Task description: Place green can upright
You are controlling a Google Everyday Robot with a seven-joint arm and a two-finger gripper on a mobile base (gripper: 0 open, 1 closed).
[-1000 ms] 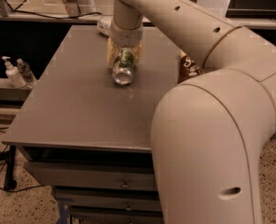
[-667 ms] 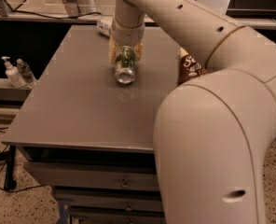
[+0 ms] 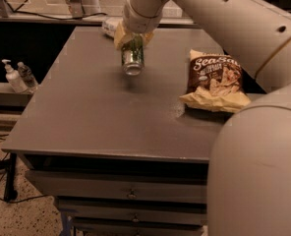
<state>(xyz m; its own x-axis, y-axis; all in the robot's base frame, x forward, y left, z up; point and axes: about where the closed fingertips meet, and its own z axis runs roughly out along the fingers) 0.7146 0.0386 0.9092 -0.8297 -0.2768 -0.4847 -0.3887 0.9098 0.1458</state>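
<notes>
The green can (image 3: 132, 58) has a green and white label and a shiny silver end facing me. It hangs tilted in my gripper (image 3: 132, 39), a little above the far middle of the grey table (image 3: 86, 112). The yellowish fingers (image 3: 122, 35) are shut around the can's upper part. My arm comes in from the upper right and hides the table's back right corner.
A brown chip bag (image 3: 215, 80) lies on the right side of the table. A pale object (image 3: 109, 26) lies at the back edge behind the gripper. A pump bottle (image 3: 13, 76) and a small bottle (image 3: 25, 74) stand on a shelf to the left. Drawers are below the tabletop.
The arm has drawn back to the right and uncovered the chip bag. The can stays in the gripper and looks lifted slightly off the table.
</notes>
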